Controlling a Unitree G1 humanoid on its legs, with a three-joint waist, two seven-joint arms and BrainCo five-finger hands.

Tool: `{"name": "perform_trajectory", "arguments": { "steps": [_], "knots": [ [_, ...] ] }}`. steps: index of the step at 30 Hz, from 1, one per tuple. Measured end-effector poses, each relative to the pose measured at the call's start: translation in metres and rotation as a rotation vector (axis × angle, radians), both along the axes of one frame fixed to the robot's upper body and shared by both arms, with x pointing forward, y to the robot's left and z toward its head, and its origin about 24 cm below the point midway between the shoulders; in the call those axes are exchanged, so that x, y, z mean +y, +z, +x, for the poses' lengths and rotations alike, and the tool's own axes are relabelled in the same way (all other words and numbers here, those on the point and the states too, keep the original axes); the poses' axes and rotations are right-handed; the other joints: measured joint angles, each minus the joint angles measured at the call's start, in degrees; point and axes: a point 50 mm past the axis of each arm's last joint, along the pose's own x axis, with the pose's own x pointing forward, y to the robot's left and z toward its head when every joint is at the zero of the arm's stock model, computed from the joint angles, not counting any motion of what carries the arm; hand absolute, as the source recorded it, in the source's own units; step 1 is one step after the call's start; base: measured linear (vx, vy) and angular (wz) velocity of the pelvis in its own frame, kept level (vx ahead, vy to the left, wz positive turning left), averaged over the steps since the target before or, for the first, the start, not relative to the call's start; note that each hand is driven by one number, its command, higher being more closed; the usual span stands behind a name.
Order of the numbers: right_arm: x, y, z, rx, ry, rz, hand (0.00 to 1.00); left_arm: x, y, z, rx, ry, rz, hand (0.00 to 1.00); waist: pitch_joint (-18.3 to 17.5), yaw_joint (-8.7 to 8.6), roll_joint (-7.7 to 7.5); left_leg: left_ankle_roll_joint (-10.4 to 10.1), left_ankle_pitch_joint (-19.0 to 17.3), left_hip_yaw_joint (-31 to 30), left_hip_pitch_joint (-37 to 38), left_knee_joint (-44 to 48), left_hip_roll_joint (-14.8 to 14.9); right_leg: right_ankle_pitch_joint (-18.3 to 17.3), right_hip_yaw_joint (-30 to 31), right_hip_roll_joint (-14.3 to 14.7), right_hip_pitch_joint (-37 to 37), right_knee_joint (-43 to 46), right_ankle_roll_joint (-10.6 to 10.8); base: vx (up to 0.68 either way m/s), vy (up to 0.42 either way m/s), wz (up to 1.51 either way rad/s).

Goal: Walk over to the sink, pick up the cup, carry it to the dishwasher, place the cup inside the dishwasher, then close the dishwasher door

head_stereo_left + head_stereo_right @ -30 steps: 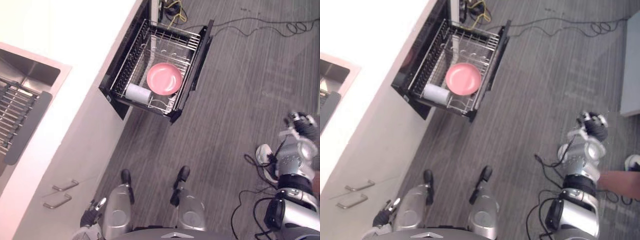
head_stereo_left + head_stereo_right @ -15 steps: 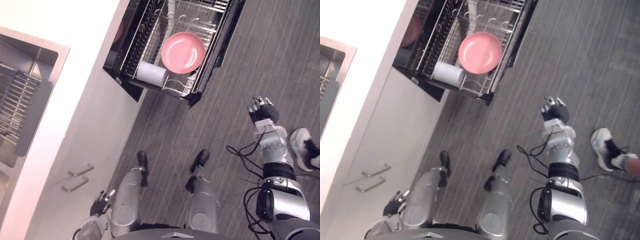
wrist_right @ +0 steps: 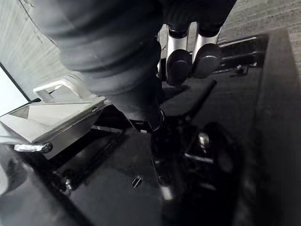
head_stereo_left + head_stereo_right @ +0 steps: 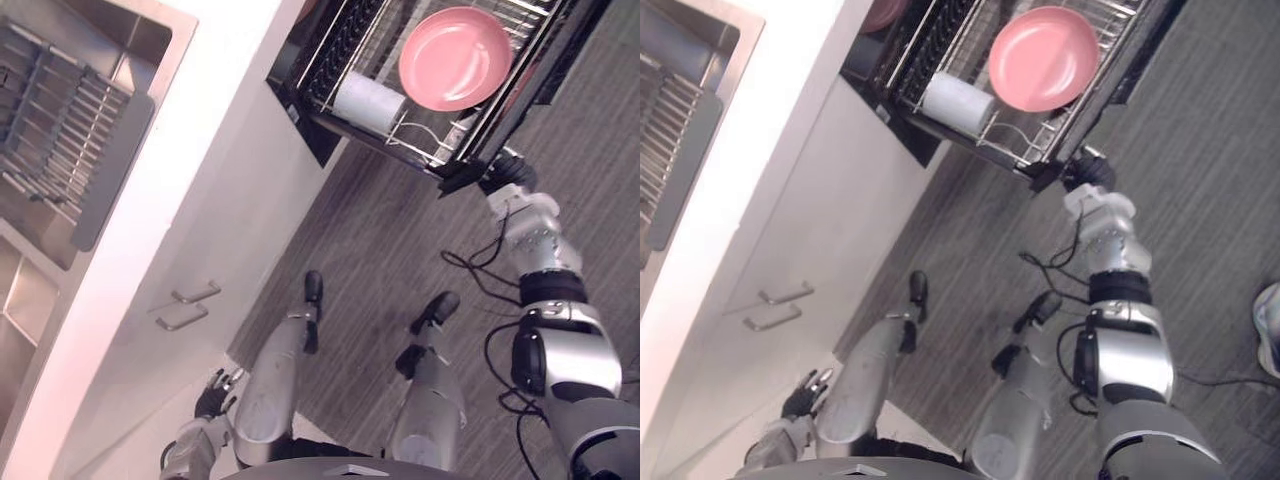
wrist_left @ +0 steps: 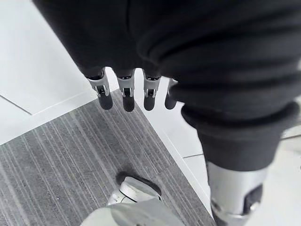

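Note:
The dishwasher drawer (image 4: 526, 88) stands pulled out of the white counter front. In its wire rack a white cup (image 4: 368, 100) lies on its side next to a pink plate (image 4: 455, 58). My right hand (image 4: 505, 172) is stretched out to the near corner of the drawer's black front. In the right wrist view its fingers (image 3: 181, 61) reach straight to the dark panel (image 3: 263, 117) and hold nothing. My left hand (image 4: 213, 390) hangs low beside the cabinet, its fingers (image 5: 127, 94) straight and empty above the grey floor.
The steel sink (image 4: 165, 40) with a grid rack (image 4: 60, 130) is set in the white counter at the left. Two cabinet handles (image 4: 185, 305) sit below it. A person's shoe (image 4: 1270, 320) shows at the right edge on the grey floor.
The camera has swung, shifting the whole scene. My right arm has moved from out at the side up to the drawer's near front corner. The left hand stays low.

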Motion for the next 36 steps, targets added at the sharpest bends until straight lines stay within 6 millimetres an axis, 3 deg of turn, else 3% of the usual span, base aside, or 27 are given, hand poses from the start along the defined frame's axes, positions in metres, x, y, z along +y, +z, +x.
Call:
{"name": "perform_trajectory", "arguments": {
  "steps": [5,10,14,18,20,27,28,36],
  "knots": [
    [-0.007,0.016,0.007,0.052,-0.035,-0.097,1.00,-0.005,0.000,0.001,-0.010,-0.030,-0.008,0.00,-0.63,1.82,0.93,-0.03,0.79,-1.36,0.02,-0.83,-0.20,-0.02,-1.76,-0.04,0.78,-0.18,-0.14,-0.01,-0.016,0.12],
    [-0.020,0.039,0.007,0.080,-0.092,-0.194,1.00,-0.012,0.000,0.001,-0.017,-0.061,-0.036,0.00,-1.39,4.90,2.04,-0.69,3.36,-4.51,0.15,-5.03,-0.93,-0.78,-4.97,-0.50,1.27,-0.45,-0.43,-0.04,-0.025,0.30],
    [-0.025,0.055,0.007,0.097,-0.139,-0.274,1.00,-0.024,-0.001,-0.003,-0.016,-0.138,-0.072,0.00,-3.06,8.13,4.38,-1.27,5.81,-7.90,0.15,-8.05,-1.64,-1.97,-8.07,-1.46,1.41,1.26,-0.43,0.00,-0.024,0.34],
    [-0.023,0.072,0.010,0.115,-0.159,-0.367,1.00,-0.037,-0.005,-0.016,0.005,-0.190,-0.123,0.00,-4.37,10.23,6.15,-1.38,7.13,-10.49,0.18,-10.07,-2.39,-4.03,-10.73,-2.88,1.45,4.13,-0.01,0.04,-0.035,0.36],
    [-0.027,0.080,0.008,0.129,-0.191,-0.425,1.00,-0.046,-0.005,-0.018,0.006,-0.203,-0.145,0.00,-5.04,12.66,7.05,-1.39,7.55,-11.66,0.17,-10.92,-2.83,-5.12,-11.48,-3.92,1.25,6.22,0.50,0.07,-0.072,0.32],
    [-0.011,0.111,0.014,0.075,-0.216,-0.527,1.00,-0.056,-0.005,-0.019,-0.002,-0.255,-0.176,0.00,-6.01,16.51,8.31,-1.04,8.36,-13.87,-0.02,-12.14,-4.43,-9.55,-13.90,-7.47,0.76,12.14,1.62,0.08,-0.092,0.27],
    [-0.009,0.113,0.015,0.066,-0.215,-0.535,0.00,-0.056,-0.004,-0.019,-0.003,-0.260,-0.179,0.00,-6.09,16.80,8.41,-1.06,8.34,-13.87,-0.02,-12.14,-4.54,-9.70,-13.90,-7.69,0.71,12.47,1.65,0.07,-0.069,0.12],
    [-0.006,0.120,0.015,0.041,-0.246,-0.700,0.00,-0.059,-0.005,-0.021,0.004,-0.286,-0.195,0.00,-6.38,17.05,8.78,-1.91,7.71,-13.84,0.24,-11.57,-5.07,-12.68,-13.49,-9.57,0.11,16.25,1.91,0.03,-0.078,0.03]
  ]
}}
